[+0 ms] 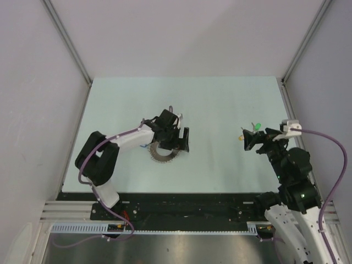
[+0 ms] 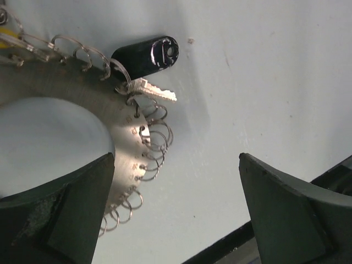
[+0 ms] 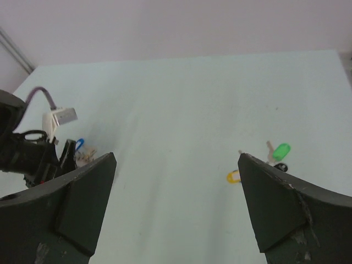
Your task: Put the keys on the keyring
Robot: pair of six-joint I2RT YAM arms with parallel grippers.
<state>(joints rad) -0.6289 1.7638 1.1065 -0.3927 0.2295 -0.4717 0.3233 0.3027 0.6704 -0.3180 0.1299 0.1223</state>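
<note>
The keyring (image 2: 124, 143) is a flat grey metal ring with small wire loops along its rim, and it lies on the table under my left gripper (image 1: 175, 144). A black-capped key (image 2: 146, 56) hangs on one loop, its silver blade beside it. A yellow cap (image 2: 7, 38) shows at the ring's far edge. My left gripper (image 2: 176, 214) is open and holds nothing; its left finger (image 2: 60, 220) is over the ring. A green-capped key (image 3: 281, 150) and a yellow-capped key (image 3: 233, 177) lie loose on the table just ahead of my open, unloaded right gripper (image 3: 176, 209). A blue cap (image 3: 80, 144) shows by the left arm.
The pale table (image 1: 214, 104) is walled by white panels at the back and both sides. A black strip (image 1: 181, 198) runs along the near edge by the arm bases. The loose keys (image 1: 256, 127) lie near the right edge, and the keyring (image 1: 162, 154) sits left of centre.
</note>
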